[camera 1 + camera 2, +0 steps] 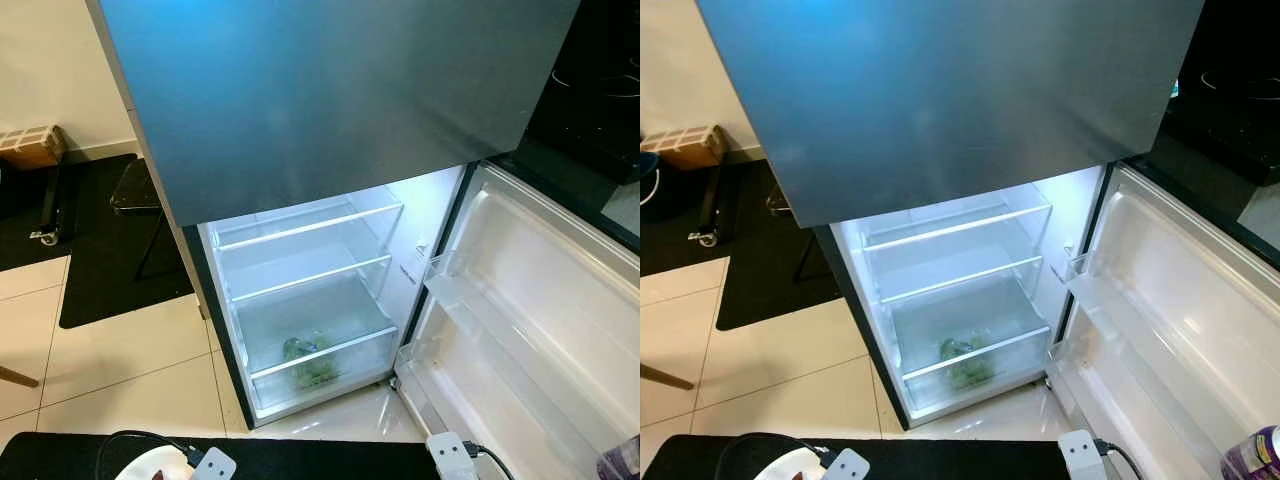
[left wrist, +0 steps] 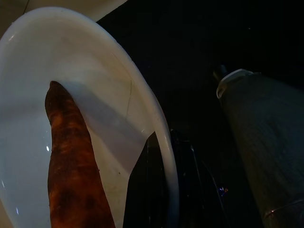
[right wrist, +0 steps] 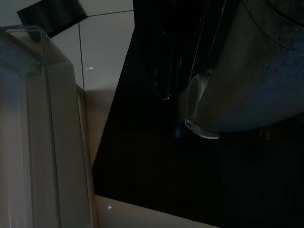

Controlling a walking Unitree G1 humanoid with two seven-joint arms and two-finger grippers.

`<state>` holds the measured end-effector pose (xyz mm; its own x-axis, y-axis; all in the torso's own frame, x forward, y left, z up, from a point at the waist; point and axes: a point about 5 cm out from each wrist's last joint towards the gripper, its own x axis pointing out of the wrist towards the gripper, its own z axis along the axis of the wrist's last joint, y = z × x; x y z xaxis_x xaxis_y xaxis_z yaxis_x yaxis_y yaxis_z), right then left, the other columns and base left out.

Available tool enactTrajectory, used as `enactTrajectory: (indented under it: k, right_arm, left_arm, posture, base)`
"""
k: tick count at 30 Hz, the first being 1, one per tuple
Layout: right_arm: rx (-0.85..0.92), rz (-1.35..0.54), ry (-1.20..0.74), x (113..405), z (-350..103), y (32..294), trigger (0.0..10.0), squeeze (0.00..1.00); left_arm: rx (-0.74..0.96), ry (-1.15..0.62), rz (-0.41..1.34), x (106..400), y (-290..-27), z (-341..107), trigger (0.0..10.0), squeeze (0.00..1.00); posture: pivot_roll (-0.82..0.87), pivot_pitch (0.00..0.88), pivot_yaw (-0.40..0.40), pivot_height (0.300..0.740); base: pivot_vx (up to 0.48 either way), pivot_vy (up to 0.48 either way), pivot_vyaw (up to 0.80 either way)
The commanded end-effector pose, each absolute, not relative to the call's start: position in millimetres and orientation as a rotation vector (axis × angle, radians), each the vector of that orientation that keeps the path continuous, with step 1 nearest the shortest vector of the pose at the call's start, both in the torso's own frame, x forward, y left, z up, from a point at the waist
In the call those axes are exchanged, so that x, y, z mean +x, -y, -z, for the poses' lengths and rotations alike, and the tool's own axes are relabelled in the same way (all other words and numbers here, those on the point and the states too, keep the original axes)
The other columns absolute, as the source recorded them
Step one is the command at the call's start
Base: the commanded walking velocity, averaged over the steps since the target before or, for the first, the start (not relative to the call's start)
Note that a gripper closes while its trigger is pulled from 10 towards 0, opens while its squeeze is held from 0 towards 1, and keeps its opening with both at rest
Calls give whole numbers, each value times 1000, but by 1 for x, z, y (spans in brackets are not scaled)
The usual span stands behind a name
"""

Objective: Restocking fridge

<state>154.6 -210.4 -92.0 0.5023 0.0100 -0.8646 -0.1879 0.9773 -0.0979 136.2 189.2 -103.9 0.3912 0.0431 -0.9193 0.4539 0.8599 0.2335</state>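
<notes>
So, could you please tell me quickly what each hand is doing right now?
Left hand: shut on the plate, which carries a sweet potato.
Right hand: holding nothing; fingers cannot be told.

Purple can (image 1: 1255, 455) cut by frame edge; greens (image 1: 308, 360) indistinct.

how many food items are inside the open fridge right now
2. A bundle of leafy greens lies in the bottom drawer of the fridge. The two glass shelves above it look bare and a purple can stands in the door rack; the upper compartment's door is shut, so anything behind it is hidden.
</notes>
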Motion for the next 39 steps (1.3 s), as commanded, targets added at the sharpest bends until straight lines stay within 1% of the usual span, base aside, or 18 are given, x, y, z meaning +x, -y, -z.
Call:
enactTrajectory:
  k: [1, 12, 39]
  right_arm:
    - [-191, -131, -1044, 154, 92, 209, 10000, 0]
    - [-191, -135, -1043, 154, 92, 208, 10000, 0]
    - [-179, -139, -1047, 153, 94, 203, 10000, 0]
  left_arm:
    - [520, -1188, 273, 127, -196, 106, 10000, 0]
    - [523, -1191, 275, 127, -197, 106, 10000, 0]
    - [530, -1191, 281, 128, -197, 106, 10000, 0]
  posture:
    - [-136, 0, 25, 740]
    - [-136, 0, 30, 740]
    - [-136, 0, 37, 740]
  base:
    - [0, 0, 0]
    - [0, 0, 0]
    - [267, 0, 0]
